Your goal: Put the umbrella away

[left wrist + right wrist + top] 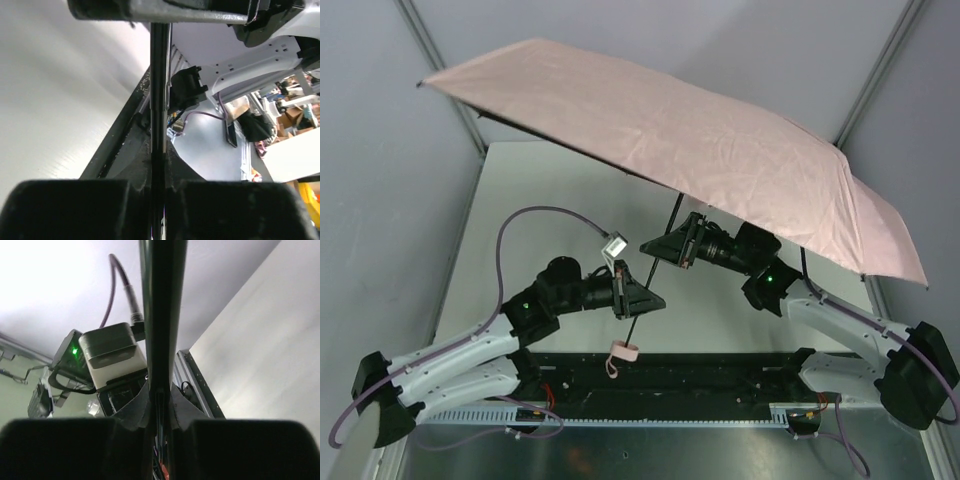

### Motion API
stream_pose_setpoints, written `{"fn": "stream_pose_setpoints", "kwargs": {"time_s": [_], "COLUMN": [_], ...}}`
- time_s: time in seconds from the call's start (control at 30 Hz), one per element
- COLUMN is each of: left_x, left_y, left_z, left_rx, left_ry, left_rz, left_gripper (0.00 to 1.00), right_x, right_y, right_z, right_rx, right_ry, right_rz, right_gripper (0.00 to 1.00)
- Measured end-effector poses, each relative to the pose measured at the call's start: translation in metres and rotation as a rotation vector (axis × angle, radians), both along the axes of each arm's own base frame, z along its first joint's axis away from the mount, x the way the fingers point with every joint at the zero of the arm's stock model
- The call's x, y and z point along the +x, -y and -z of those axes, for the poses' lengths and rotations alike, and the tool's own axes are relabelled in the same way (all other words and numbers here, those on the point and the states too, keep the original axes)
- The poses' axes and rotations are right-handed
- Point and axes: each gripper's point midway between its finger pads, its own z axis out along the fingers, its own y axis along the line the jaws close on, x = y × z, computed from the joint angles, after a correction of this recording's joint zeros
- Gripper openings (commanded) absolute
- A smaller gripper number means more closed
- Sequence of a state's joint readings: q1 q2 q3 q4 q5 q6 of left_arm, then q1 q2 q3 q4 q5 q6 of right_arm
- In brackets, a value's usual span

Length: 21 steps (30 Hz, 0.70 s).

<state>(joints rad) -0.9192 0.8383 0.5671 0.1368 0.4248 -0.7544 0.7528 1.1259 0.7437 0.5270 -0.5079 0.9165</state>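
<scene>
At the left, the left arm rises from its base at the near edge of the table. The left gripper is pinched onto the lower part of the thin black shaft of the umbrella. In the left wrist view the dark fingers press in on that rod from both sides as it runs straight up the middle. Just below this grip hangs the small pink handle with its strap, over the black rail along the near edge. A little higher and to the right, the right gripper also clamps the shaft, close under the canopy. The right wrist view shows its fingers squeezed against the rod. The umbrella is fully open and held in the air above the table. Its pale pink canopy is faintly creased and tilted, high at the left and low at the right, with a dark line along the underside of its left rim. The left tip comes close to the grey wall post. The right rim hangs over the right arm, near the right wall. White table surface shows to the left of the grippers, under the raised side of the canopy.
</scene>
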Motion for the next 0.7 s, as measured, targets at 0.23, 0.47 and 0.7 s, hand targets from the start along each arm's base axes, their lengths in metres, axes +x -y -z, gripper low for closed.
{"fn": "stream_pose_setpoints", "kwargs": {"time_s": [0.23,0.47,0.7], "left_x": [0.018,0.031,0.043], "left_y": [-0.013,-0.018,-0.016], "left_z": [0.014,-0.002,-0.005], "left_rx": [0.147,0.276,0.357], "left_ry": [0.041,0.148,0.22], "left_rz": [-0.223,-0.455,-0.551], "left_gripper": [0.0,0.0,0.0], "right_x": [0.026,0.057,0.068], "right_y": [0.006,0.003,0.003], "right_z": [0.011,-0.001,-0.01], "right_rx": [-0.082,-0.193,-0.236], "right_ry": [-0.04,-0.096,-0.106], "right_rz": [0.226,0.515,0.647], "right_gripper": [0.68,0.74,0.28]}}
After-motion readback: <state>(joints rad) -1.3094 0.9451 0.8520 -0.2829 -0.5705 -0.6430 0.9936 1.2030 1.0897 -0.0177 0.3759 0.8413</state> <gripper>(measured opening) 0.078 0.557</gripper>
